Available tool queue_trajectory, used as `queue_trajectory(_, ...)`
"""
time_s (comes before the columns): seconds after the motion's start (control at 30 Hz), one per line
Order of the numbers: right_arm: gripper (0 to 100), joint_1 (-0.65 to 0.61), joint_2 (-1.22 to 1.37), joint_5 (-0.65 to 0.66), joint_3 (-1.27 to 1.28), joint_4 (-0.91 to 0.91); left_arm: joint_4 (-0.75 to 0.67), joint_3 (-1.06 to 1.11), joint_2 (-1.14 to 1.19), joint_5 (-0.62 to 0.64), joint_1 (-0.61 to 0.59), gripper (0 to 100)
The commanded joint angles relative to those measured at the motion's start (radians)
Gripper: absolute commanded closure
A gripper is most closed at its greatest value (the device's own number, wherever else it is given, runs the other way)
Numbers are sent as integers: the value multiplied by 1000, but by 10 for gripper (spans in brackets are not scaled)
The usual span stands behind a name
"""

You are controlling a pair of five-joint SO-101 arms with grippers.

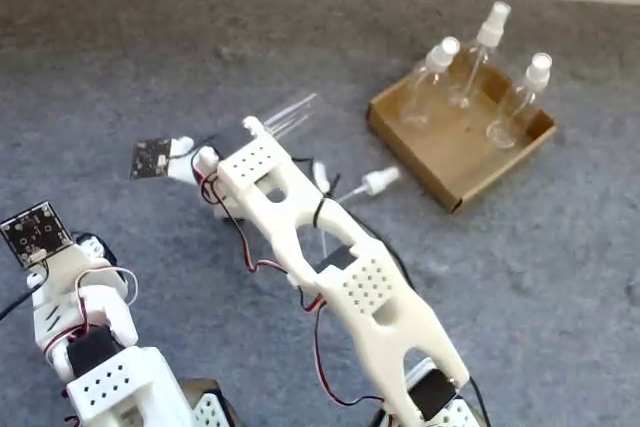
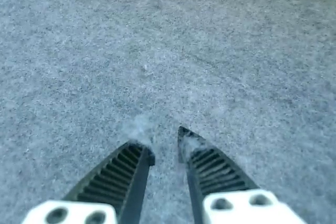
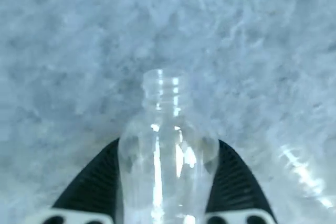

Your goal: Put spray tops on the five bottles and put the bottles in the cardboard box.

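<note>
Clear threaded plastic bottle (image 3: pixel 165 156), clamped in right tool (image 3: pixel 168 144), left tool (image 2: pixel 165 145) ribbed, slightly apart

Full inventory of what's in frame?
spray-topped bottles: 3, clear with white tops, standing in the cardboard box
cardboard box: 1, brown, far right of the carpet
loose spray tops: 2, white, lying on the carpet between the box and the right arm
uncapped bottle: 1, clear, between the right gripper's fingers
clear object: 1, beside that bottle; possibly another bottle, cannot tell
carpet: grey, under everything
left gripper: 1, black fingers, open, empty, over bare carpet
right gripper: 1, black fingers, shut on the uncapped bottle
</note>
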Motion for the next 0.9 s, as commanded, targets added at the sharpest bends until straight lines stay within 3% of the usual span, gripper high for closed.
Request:
queue_trajectory(0.0,992,-13,-8,-31,-101,137,8,12,-13,-8,-4,962)
queue_trajectory(0.07,992,-10,-8,-35,-191,222,8,12,-13,-8,-4,962)
queue_trajectory(0.23,992,33,-5,-199,-489,377,8,16,-13,-8,-1,962)
queue_trajectory(0.37,991,94,-8,-275,-664,389,3,25,-13,-9,48,962)
queue_trajectory(0.73,989,217,-15,-525,-693,392,6,25,-13,-9,59,962)
queue_trajectory(0.87,989,226,-133,-614,-685,392,6,25,-13,-9,59,962)
